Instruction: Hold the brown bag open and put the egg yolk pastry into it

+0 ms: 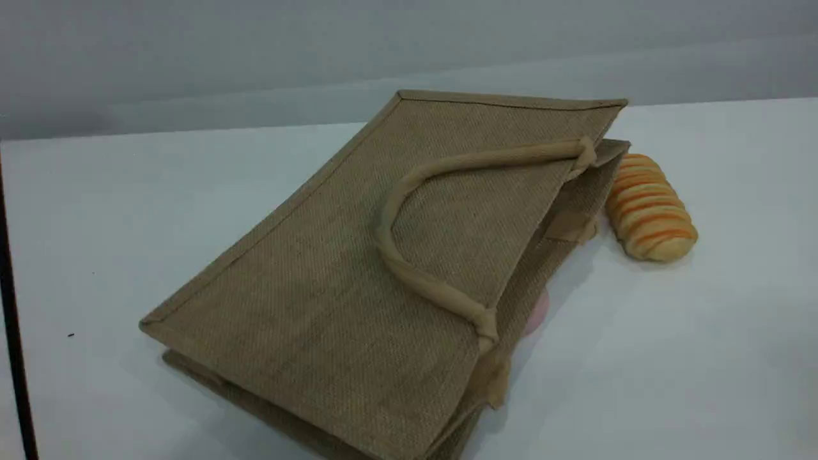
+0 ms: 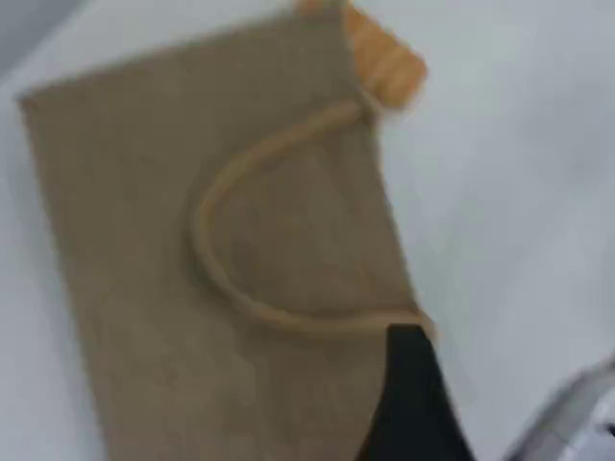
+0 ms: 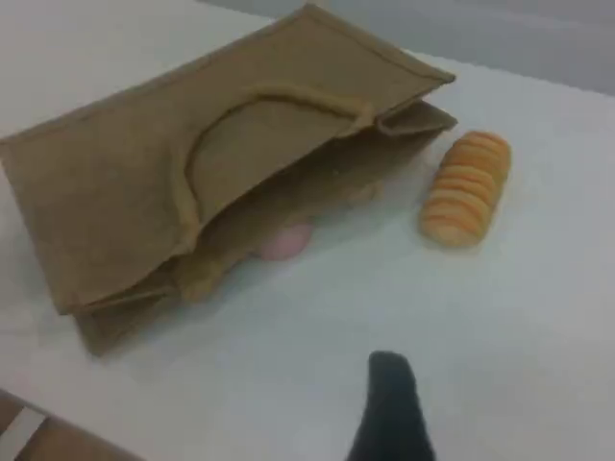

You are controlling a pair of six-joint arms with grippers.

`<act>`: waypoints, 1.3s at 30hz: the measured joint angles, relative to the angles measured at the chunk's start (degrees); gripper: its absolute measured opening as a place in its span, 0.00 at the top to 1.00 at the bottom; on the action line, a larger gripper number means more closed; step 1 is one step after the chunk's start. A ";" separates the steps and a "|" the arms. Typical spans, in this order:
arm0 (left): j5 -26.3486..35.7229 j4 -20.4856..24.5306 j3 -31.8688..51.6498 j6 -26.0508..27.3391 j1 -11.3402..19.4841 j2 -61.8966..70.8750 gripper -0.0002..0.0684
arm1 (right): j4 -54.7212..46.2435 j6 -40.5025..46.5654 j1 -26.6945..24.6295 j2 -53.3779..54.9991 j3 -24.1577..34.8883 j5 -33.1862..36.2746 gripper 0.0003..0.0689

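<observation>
The brown bag [image 1: 332, 255] lies on its side on the white table, its mouth facing right and its top panel propped up at a slant. A beige loop handle [image 1: 390, 211] rests on that panel. The bag [image 2: 144, 240] fills the left wrist view, where my left gripper's black fingertip [image 2: 411, 384] hovers over its mouth edge near the handle's end. In the right wrist view the bag [image 3: 115, 182] lies beyond my right gripper's black fingertip [image 3: 389, 403], which hangs over bare table. Neither gripper holds anything. The egg yolk pastry is hidden. Neither arm shows in the scene view.
A long orange-striped bread [image 1: 648, 207] lies just right of the bag's mouth. A pink round thing [image 3: 285, 240] peeks out from under the bag's mouth edge. A dark post [image 1: 13, 319] runs along the scene's left edge. The table's near edge [image 3: 29, 423] shows at the lower left.
</observation>
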 joint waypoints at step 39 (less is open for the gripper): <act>-6.66 10.36 69.48 -15.72 -3.33 -71.82 0.36 | 0.00 -0.06 0.00 0.05 -0.03 0.11 0.34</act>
